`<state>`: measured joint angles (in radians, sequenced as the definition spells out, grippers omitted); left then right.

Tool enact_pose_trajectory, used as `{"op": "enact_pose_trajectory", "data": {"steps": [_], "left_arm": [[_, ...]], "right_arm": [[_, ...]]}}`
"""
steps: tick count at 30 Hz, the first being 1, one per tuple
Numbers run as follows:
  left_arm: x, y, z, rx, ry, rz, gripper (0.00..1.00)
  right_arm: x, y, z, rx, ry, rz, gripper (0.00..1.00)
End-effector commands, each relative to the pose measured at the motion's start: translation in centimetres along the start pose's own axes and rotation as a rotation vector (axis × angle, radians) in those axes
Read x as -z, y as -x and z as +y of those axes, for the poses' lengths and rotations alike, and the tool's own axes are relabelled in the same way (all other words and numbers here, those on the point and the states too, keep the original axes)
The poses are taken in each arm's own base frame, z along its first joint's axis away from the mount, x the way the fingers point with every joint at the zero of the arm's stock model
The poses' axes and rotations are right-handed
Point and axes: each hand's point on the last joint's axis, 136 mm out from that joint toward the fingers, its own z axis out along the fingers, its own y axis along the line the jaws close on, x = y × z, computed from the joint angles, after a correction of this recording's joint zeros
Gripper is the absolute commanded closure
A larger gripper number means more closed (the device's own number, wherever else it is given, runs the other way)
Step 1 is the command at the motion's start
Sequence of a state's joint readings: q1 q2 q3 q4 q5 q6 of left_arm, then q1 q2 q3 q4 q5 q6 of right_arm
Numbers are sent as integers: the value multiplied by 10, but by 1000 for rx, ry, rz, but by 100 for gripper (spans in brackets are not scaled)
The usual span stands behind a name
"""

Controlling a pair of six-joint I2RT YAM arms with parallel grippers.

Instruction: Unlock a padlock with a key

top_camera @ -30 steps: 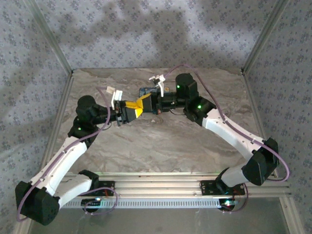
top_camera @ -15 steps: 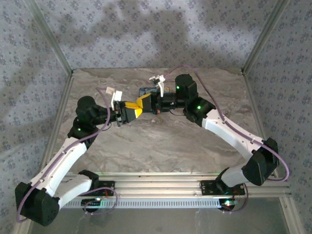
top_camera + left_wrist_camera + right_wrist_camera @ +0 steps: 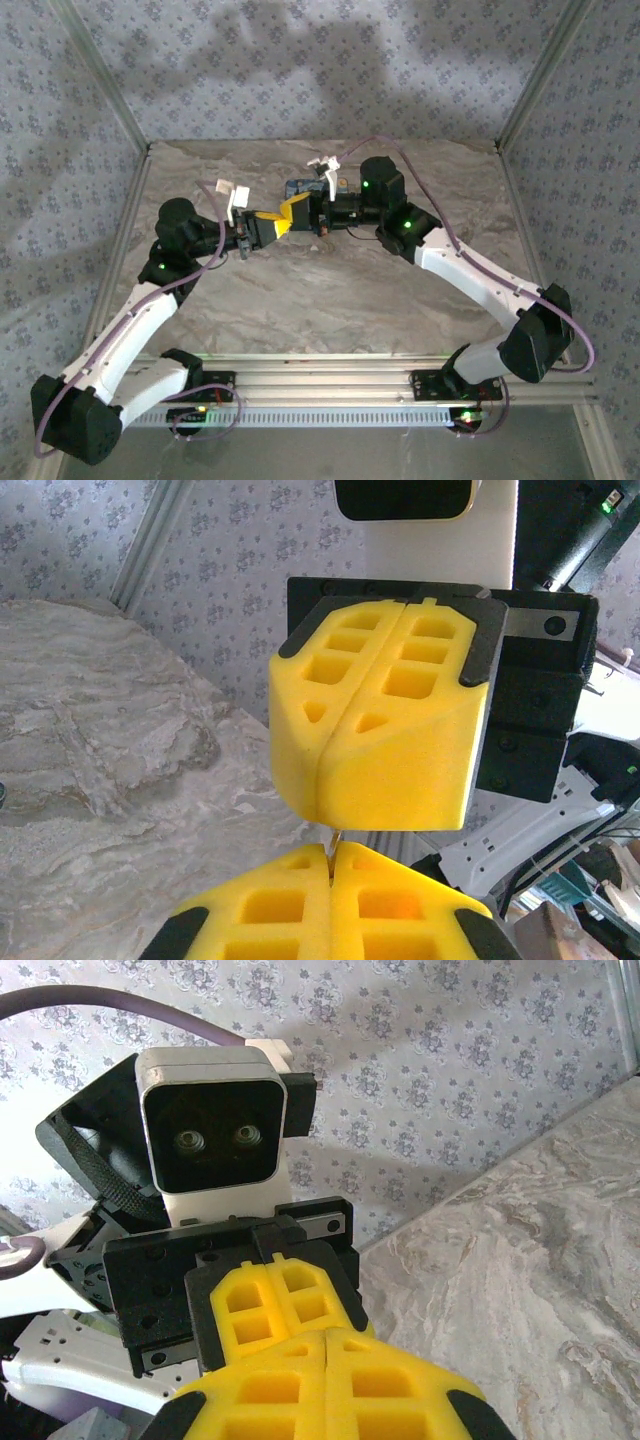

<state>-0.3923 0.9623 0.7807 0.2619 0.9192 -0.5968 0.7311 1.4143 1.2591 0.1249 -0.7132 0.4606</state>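
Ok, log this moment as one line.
left gripper: shut | right gripper: shut | pose: tip to tip above table | key: maybe, thin sliver between tips | padlock: behind grippers

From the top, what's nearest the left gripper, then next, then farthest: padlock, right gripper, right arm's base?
1. Right gripper: tip to tip with the left gripper.
2. Padlock: just behind them.
3. Right arm's base: far off at the near edge, right side.
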Motion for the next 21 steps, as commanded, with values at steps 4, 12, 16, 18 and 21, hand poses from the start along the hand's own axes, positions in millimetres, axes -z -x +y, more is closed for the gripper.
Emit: {"op": "enact_pose_trajectory", "data": {"steps": [4,12,16,18,21], "left_arm": [[8,8,-9,-39,5,-21,100],[20,-6,5,-67,138,60,100],[28,-29,25,-55,245,167,100],[35,-43,37,-49,312,219,100],[44,-60,53,-38,395,264,100]], "right_arm": [[3,9,12,23,8,-47,100],[12,10,-18,-24,-180,-71,67],[26,1,-54,-105,-382,-56,48],[32,-7,-68,-134,-459,-34,46],[43,-27,-93,-184,-592,5,43]]}}
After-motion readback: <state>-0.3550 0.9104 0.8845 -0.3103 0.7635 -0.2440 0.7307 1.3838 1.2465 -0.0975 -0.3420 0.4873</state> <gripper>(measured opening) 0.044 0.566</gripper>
